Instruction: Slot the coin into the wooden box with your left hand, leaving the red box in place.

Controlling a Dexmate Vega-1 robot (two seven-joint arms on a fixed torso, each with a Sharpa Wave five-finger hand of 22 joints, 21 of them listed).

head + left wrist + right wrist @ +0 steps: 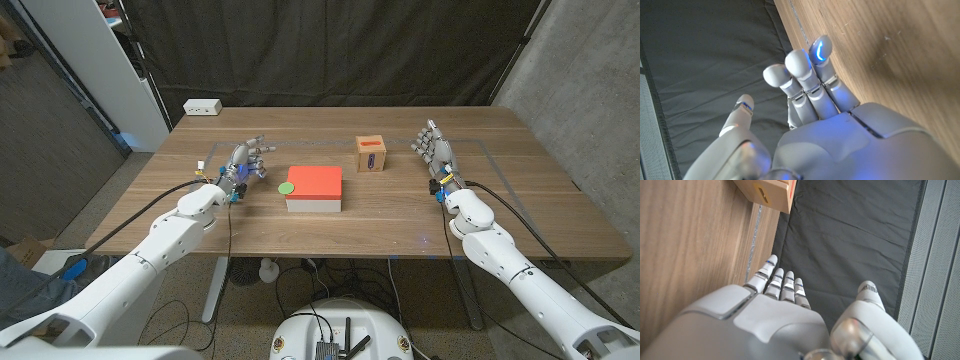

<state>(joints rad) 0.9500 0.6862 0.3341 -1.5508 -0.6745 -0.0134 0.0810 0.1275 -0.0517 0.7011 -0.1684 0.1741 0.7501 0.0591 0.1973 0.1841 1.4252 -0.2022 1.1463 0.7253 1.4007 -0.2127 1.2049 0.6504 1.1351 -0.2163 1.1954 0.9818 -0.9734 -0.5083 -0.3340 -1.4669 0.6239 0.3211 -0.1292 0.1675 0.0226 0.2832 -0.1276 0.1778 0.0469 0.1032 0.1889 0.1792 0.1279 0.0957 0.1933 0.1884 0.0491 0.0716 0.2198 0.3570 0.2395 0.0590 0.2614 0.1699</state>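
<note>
A small green coin [286, 187] sticks out from the top left edge of a red-topped box [315, 187] at the table's middle. The wooden box [371, 154] with a red slotted top stands behind and to the right of it, and its corner [767, 194] appears in the right wrist view. My left hand [245, 163] waits left of the coin, a short gap away, fingers apart and holding nothing [805, 95]. My right hand [436, 152] stands to the right of the wooden box, fingers extended and holding nothing [780, 287].
A white power strip [202, 106] lies at the table's far left corner. A dark curtain hangs behind the table. A thin taped outline [500, 160] runs across the tabletop near my right hand.
</note>
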